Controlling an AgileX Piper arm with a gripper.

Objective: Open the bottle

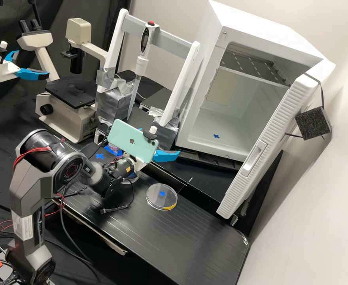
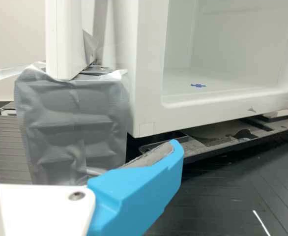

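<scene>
In the high view my gripper (image 1: 164, 155) is held above the bench's inner edge, right of the mint-green phone on my wrist. One blue finger sticks out to the right; a bit of blue shows behind the phone, so the two stand wide apart. The wrist view has one blue finger of the gripper (image 2: 136, 191), touching nothing. I cannot make out a bottle for certain. A small pink and blue item (image 1: 114, 150), partly covered by the phone and arm, lies behind my wrist in the high view; whether it is the bottle I cannot tell.
A round clear dish (image 1: 161, 196) with a yellow mark lies on the black mat (image 1: 182, 241). A white open-doored chamber (image 1: 229, 114) stands behind it. The pipette stand (image 1: 114, 101), with silver-taped feet, and a microscope (image 1: 65, 114) are at the back. Another arm's gripper hangs far left.
</scene>
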